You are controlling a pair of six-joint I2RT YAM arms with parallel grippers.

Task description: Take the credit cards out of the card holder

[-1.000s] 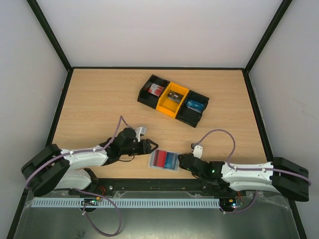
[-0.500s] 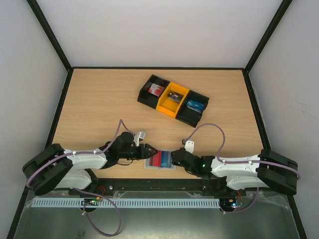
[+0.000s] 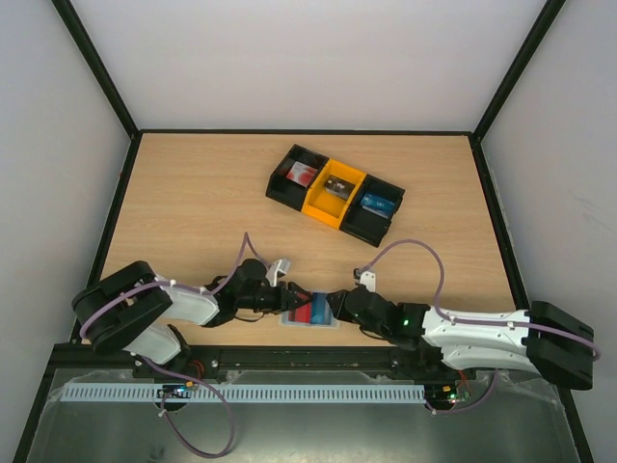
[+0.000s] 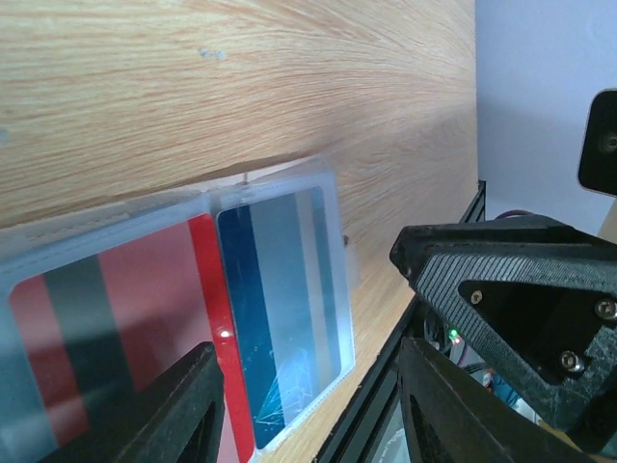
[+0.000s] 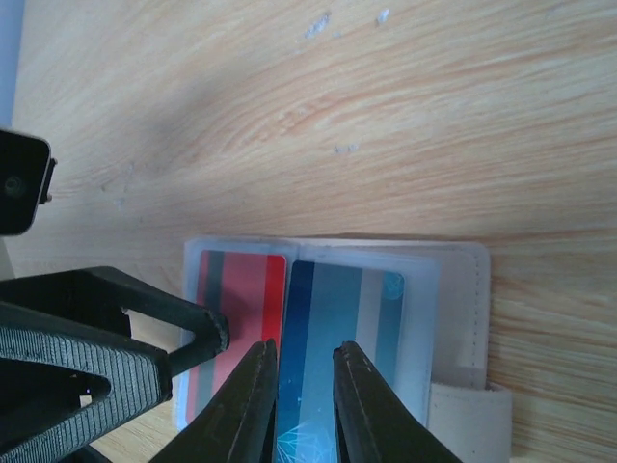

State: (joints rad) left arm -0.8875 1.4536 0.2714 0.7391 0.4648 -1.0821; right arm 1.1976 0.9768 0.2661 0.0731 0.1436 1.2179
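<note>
Translucent grey-blue plastic forms the flat rectangular card holder, laid at the near edge of the pale wooden table. Side by side inside it are seen a red, dark-striped credit card and a blue, grey-striped credit card. The left gripper is half open over it; the right gripper is narrowly parted, nothing grasped.

No legible text or markings anywhere.

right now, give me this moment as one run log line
left gripper: half open, over card holder | right gripper: slightly open, over blue card | red card, blue card: both in holder
</note>
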